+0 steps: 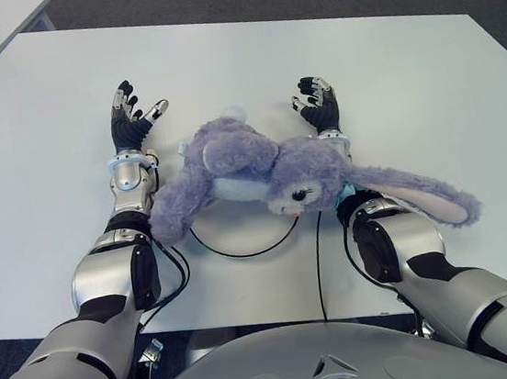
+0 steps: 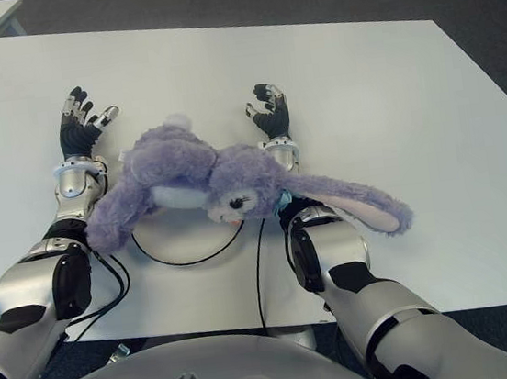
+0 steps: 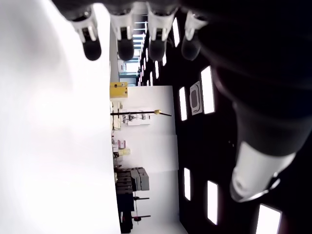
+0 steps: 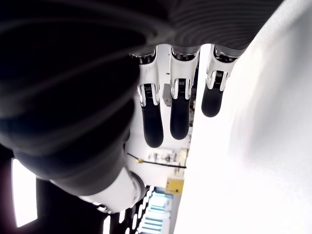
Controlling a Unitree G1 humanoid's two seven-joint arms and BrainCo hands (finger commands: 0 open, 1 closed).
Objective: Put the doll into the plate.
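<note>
Roughly done or near it: left hand (image 1: 133, 112) palm-inward, fingers spread, empty, beside the doll (image 1: 260, 166). Doll lies over what looks like the plate (image 1: 206, 243) (only a dark rim shows), resting across the right forearm. Right hand (image 1: 318, 100) loosely open, empty. Next: ease arms out sideways; white table (image 1: 405, 69) offers wide room, near edge close.

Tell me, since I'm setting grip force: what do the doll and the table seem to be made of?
The doll looks like soft plush: fuzzy lavender pile, floppy ear with a pink lining, limbs that sag. It lies across the right forearm, between the open left hand and the open right hand. The table looks like a hard, smooth, matte white board, probably laminate; flat, with crisp edges.
</note>
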